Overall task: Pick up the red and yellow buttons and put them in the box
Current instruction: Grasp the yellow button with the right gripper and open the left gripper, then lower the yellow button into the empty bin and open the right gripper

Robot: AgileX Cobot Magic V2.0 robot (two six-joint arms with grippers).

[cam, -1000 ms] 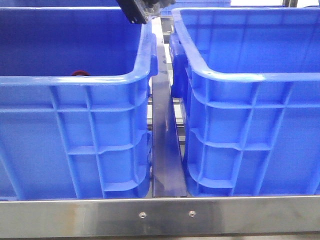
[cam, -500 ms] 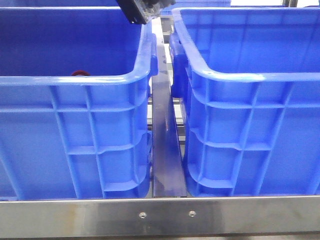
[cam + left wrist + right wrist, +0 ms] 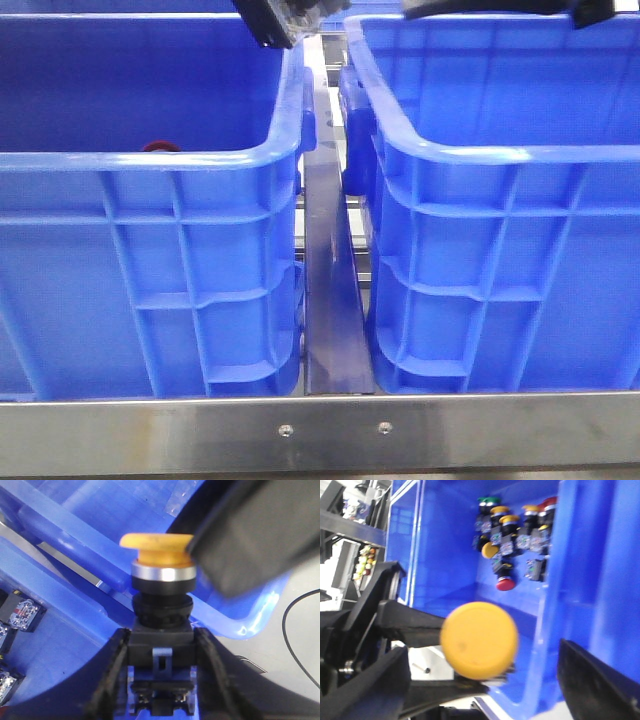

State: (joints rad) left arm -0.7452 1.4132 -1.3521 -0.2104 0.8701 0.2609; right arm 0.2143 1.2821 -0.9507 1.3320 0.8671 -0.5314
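Observation:
My left gripper (image 3: pixel 160 647) is shut on the dark base of the yellow button (image 3: pixel 156 542), holding it upright above a blue crate rim. The same yellow cap (image 3: pixel 479 640) faces the right wrist camera, between the wide-apart fingers of my open right gripper (image 3: pixel 480 682), touching neither. One right finger (image 3: pixel 255 535) looms blurred beside the cap. A red button (image 3: pixel 505 584) lies in a crate among several other buttons. In the front view a dark red cap (image 3: pixel 160 147) peeks over the left box's (image 3: pixel 150 160) near rim. The right box (image 3: pixel 500 155) hides its inside.
A metal rail (image 3: pixel 328 290) runs between the two crates, and a steel bar (image 3: pixel 320 430) crosses the front. Small switch blocks (image 3: pixel 20 615) lie on the floor of the crate under my left gripper. Both arms show only at the top edge of the front view.
My right arm has come into the front view at the top right, over the right crate. The left arm and both crates have not moved.

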